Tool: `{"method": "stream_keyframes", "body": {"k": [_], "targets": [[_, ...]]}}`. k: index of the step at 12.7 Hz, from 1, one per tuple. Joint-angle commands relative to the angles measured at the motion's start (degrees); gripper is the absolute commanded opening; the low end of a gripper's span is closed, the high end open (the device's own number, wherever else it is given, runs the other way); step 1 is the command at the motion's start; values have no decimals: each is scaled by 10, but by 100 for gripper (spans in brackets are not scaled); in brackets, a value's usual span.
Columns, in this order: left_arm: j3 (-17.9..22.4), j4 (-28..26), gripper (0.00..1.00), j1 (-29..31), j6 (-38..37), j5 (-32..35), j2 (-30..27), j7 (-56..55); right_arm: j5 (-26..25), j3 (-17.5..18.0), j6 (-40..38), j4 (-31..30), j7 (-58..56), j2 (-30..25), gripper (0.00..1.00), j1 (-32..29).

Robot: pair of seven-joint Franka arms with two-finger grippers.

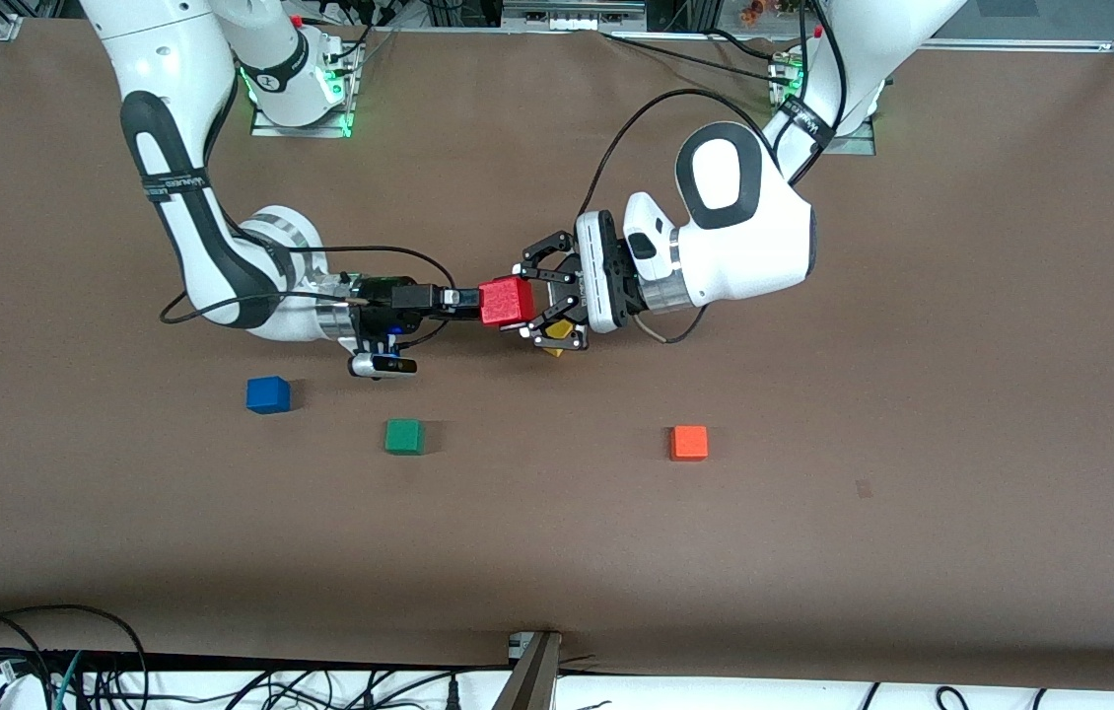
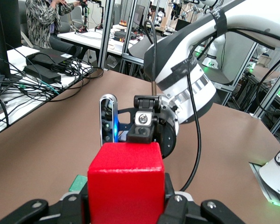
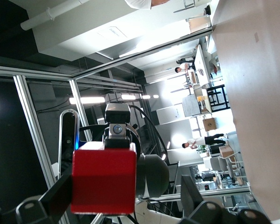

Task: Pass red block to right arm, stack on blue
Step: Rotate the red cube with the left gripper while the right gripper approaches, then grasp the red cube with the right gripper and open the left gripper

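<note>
Above mid-table, right claw [image 1: 471, 301] is open around the red block and left claw [image 1: 529, 302] grips it.

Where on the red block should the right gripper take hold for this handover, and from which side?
Probably the two flat, parallel faces that the left gripper leaves bare, at the end of the red block pointing toward the right arm's end of the table. The right gripper should come in level from that end, since the block hangs in mid-air.
</note>
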Motion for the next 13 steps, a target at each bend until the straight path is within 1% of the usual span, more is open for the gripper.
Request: {"method": "stream_keyframes", "body": {"k": [1,4,6,11,12,13], "targets": [[1,28,0,-12,5,-28,9,19,25,-1,20,-10,-12,-6,100,11],[1,29,0,-12,5,-30,9,19,28,-2,20,-5,4,-10,100,10],[1,29,0,-12,4,-30,8,18,33,-3,21,2,27,-14,97,10],[1,30,0,-12,4,-30,8,14,34,-6,21,3,37,-26,63,8],[1,30,0,-12,4,-30,8,14,34,-7,21,4,42,-27,55,7],[1,30,0,-12,4,-30,8,14,34,-7,20,4,43,-27,44,7]]}}
